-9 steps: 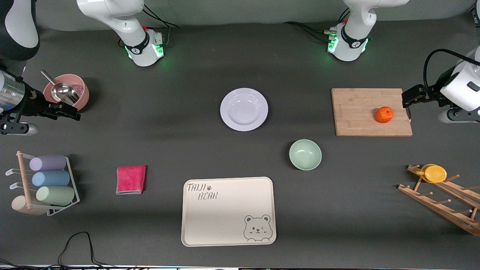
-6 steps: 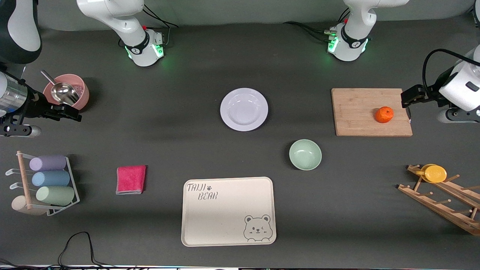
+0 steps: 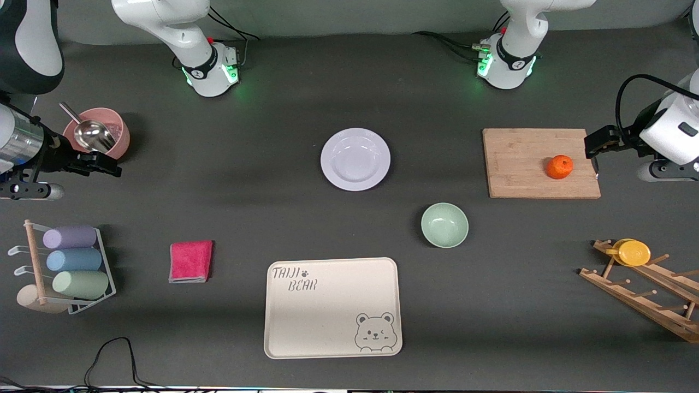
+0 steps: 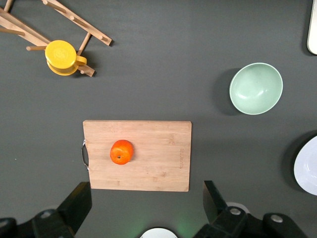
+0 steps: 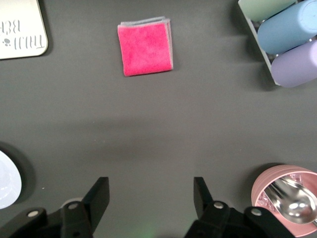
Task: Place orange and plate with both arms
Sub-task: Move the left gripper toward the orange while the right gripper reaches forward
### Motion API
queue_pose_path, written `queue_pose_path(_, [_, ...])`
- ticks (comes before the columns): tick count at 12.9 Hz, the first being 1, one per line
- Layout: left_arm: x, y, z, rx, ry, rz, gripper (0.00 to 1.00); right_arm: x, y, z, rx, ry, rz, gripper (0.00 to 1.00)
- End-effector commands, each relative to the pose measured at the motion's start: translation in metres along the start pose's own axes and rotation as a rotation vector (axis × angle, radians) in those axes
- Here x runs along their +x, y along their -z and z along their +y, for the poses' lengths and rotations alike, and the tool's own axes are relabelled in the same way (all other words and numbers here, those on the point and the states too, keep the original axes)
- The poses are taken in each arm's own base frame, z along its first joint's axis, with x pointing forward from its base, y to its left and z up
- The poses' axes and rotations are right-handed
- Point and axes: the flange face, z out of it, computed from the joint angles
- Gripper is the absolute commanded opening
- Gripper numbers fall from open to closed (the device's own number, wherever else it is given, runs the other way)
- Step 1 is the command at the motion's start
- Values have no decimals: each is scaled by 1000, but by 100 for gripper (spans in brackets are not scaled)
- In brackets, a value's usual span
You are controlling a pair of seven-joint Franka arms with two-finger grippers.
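The orange (image 3: 560,167) lies on a wooden cutting board (image 3: 524,164) toward the left arm's end of the table; the left wrist view shows the orange (image 4: 122,151) on it too. The pale plate (image 3: 355,159) sits on the bare table mid-table, and its rim (image 5: 7,181) edges into the right wrist view. My left gripper (image 3: 592,146) hovers open over the table just off the board's handle end, its jaws (image 4: 146,191) wide and empty. My right gripper (image 3: 106,165) hangs open over the table beside the pink bowl, nothing between its fingers (image 5: 150,184).
A mint-green bowl (image 3: 444,225) and the cream bear tray (image 3: 333,307) lie nearer the front camera than the plate. A pink cloth (image 3: 190,261), cup rack (image 3: 71,267), pink bowl with a metal scoop (image 3: 97,134) and wooden rack with a yellow cup (image 3: 633,252) ring the table.
The right gripper has drifted slightly toward the table's middle. The left wrist has stayed still, its gripper by the board. Nothing on the table has moved.
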Motion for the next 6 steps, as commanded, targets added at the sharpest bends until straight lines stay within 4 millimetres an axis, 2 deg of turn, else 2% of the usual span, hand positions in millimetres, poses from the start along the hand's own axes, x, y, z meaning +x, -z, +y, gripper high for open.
queue_pose_path(1, [-3, 6, -5, 1, -11, 6, 100, 8, -21, -18, -3, 40, -80, 79])
queue_pose_path(2, [-6, 5, -7, 2, -38, -8, 100, 7, -18, -14, 1, 25, -72, 83])
queue_pose_path(3, [-9, 7, -14, 0, -28, -19, 100, 6, -14, -4, 16, -3, -69, 100])
queue_pose_path(4, [-12, 8, -18, 0, -16, -32, 100, 7, -17, 8, 75, -21, -77, 100])
queue_pose_path(6, [-23, 18, -20, 5, -14, -18, 100, 9, -17, -5, 94, -4, -77, 100])
